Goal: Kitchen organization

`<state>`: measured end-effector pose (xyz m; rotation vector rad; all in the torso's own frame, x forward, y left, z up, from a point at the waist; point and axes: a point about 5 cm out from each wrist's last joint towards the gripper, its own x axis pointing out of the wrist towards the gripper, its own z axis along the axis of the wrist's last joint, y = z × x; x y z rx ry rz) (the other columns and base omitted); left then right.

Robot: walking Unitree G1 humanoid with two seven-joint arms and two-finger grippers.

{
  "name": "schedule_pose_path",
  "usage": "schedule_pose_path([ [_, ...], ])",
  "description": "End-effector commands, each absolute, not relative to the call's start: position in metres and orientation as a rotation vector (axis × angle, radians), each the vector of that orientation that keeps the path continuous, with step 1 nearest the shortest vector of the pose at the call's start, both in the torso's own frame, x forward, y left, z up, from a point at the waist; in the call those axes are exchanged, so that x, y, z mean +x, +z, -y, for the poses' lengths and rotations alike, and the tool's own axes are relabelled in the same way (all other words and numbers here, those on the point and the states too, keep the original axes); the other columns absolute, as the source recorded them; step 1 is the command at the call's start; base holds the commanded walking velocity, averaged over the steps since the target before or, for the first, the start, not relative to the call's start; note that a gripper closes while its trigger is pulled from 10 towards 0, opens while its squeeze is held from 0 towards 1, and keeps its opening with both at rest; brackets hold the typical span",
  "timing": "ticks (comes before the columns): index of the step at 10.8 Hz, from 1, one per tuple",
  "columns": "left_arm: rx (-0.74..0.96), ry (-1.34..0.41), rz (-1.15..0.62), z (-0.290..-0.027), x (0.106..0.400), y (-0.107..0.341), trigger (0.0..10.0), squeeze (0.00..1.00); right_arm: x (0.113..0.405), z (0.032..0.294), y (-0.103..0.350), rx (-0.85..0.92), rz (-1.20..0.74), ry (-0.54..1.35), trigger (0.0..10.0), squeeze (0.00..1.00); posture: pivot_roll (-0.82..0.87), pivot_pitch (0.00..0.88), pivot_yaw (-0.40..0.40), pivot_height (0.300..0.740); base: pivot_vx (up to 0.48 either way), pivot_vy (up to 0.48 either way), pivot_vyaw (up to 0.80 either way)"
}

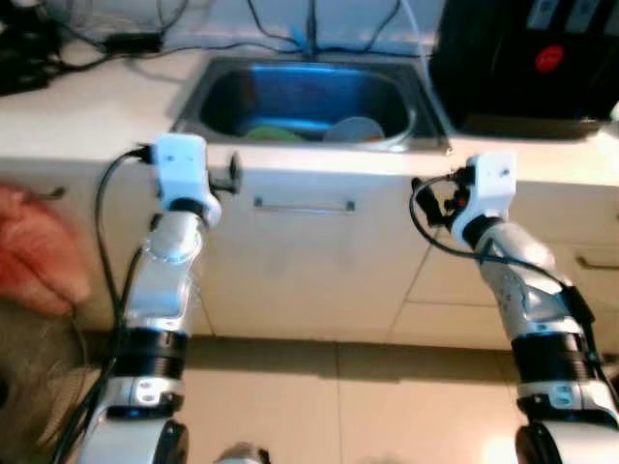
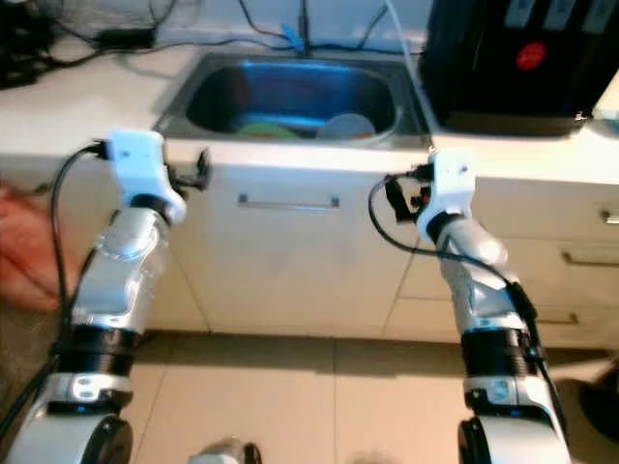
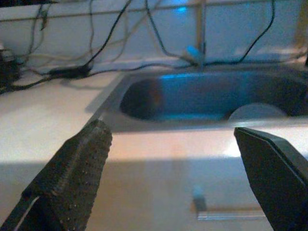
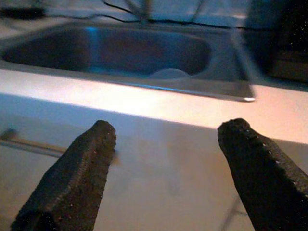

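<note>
**Ana:** Pale counter runs across the top of the frame, and sunk into it at upper centre is the steel sink, with a green dish and a white bowl lying side by side at its near wall.

**Ben:** And look at both arms, raised in front of the cabinet face. Left arm climbs from lower left, bent at the elbow, white wrist housing level with the counter edge. Right arm mirrors it from lower right.

**Ana:** Left gripper points over the counter lip towards the basin, fingers spread wide, holding nothing. Right gripper is just the same: wide apart, empty, aimed at the sink's front rim.

**Ben:** Neither one touches the counter as far as I can see. Between the two wrists sits the drawer handle, a thin bar at mid-frame, with open cabinet front around it.

**Ana:** Edges, then. Upper right, a black appliance with a red spot stands just beside the sink. Cables trail along the back at upper left.

**Ben:** Far left, a reddish cloth hangs near the left arm. Below, tiled floor lies between the arms at bottom centre.
</note>
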<state>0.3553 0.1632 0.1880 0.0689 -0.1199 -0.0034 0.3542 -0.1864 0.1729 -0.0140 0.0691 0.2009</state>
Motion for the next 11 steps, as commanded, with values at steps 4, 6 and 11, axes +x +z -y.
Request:
schedule_pose_path([
  [4,0.053,-0.052,0.104,-0.153,0.352,0.184,10.0,0.00,0.355,0.187,0.171,0.009,-0.092,0.193,10.0,0.00,0.02,0.058,0.002,0.740,0.000,0.000,-0.38],
  [6,0.043,-0.075,0.101,-0.150,0.351,0.183,10.0,0.00,0.355,0.185,0.170,0.005,-0.093,0.201,10.0,0.00,0.02,0.055,0.001,0.740,0.000,0.000,-0.77],
  [11,0.030,-0.290,0.000,-0.123,0.346,0.166,10.0,0.00,0.356,0.186,0.169,-0.009,-0.098,0.192,10.0,0.00,0.02,0.058,0.006,0.740,0.000,0.000,-0.77],
])
